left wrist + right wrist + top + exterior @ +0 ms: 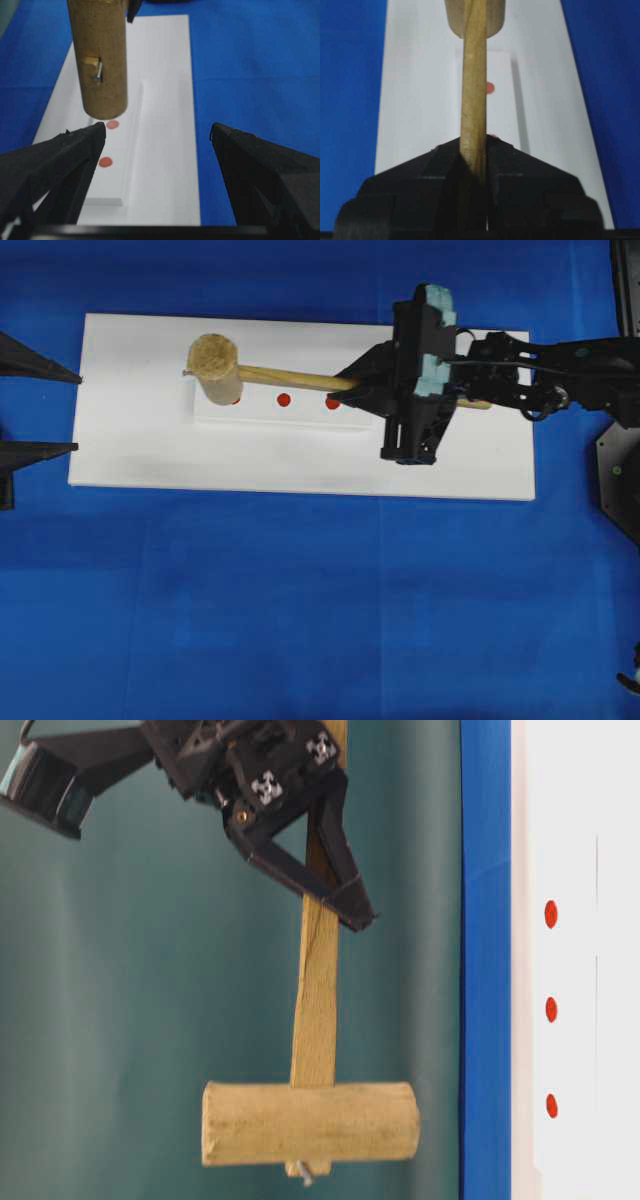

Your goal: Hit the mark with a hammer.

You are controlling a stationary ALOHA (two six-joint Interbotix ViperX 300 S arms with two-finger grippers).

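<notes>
Black fingers (470, 200) fill the bottom of the right wrist view, and the right gripper (350, 390) is clamped tight on the hammer's flat wooden handle (474, 100), jaws pressed against both faces of it. Out from there the handle runs straight away from the camera to the thick cylindrical head (475, 17) at the top of the picture. From overhead, the hammer (240, 372) lies across the white board (300, 465), head toward the left end, handle running right into the grip, its tail poking out past the wrist. From table level the head (310, 1123) hangs clear of the board's surface, with open space between them, so it's up in the air, not resting. Under it sits a raised white strip (290, 412) carrying 3 red dots: 2 show plainly overhead (284, 399) and (332, 402), and the 3rd peeks out at the edge of the head (236, 400). Over on the other side, the left gripper (40, 410) sits off the board's left edge, jaws wide apart and holding nothing, the hammer head showing beyond the tip of the left one of its 2 dark fingers (60, 155) in its own wrist camera. Blue cloth (300, 620) covers the table all around
</notes>
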